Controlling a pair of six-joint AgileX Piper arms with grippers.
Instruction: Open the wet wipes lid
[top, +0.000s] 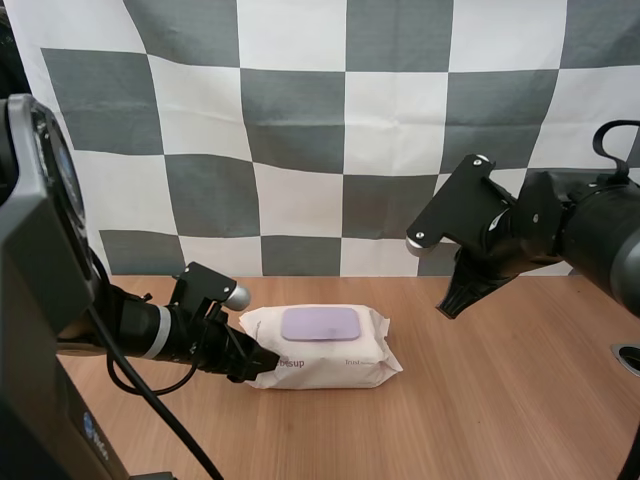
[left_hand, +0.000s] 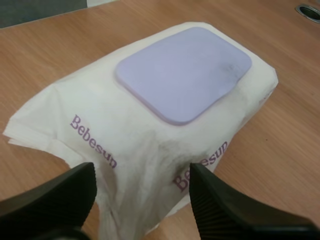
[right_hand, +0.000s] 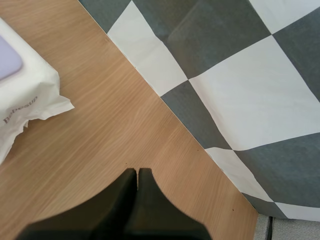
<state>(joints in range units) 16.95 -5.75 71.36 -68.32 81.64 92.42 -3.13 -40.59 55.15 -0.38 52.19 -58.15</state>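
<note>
A white pack of wet wipes (top: 330, 362) lies flat on the wooden table, its purple lid (top: 320, 323) shut and facing up. My left gripper (top: 255, 362) is low at the pack's left end. In the left wrist view the pack (left_hand: 150, 125) runs away from the gripper (left_hand: 142, 172), whose two fingers press its creased near end from both sides; the lid (left_hand: 185, 72) lies flat beyond them. My right gripper (top: 455, 300) hangs above the table to the right of the pack, apart from it. Its fingers lie together as one dark wedge (right_hand: 137, 171), with the pack's crimped end (right_hand: 30, 100) off to one side.
A round metal-rimmed hole (top: 628, 357) sits in the tabletop at the far right, also beyond the pack (left_hand: 309, 11) in the left wrist view. Bare wood (top: 480, 400) stretches in front of and to the right of the pack.
</note>
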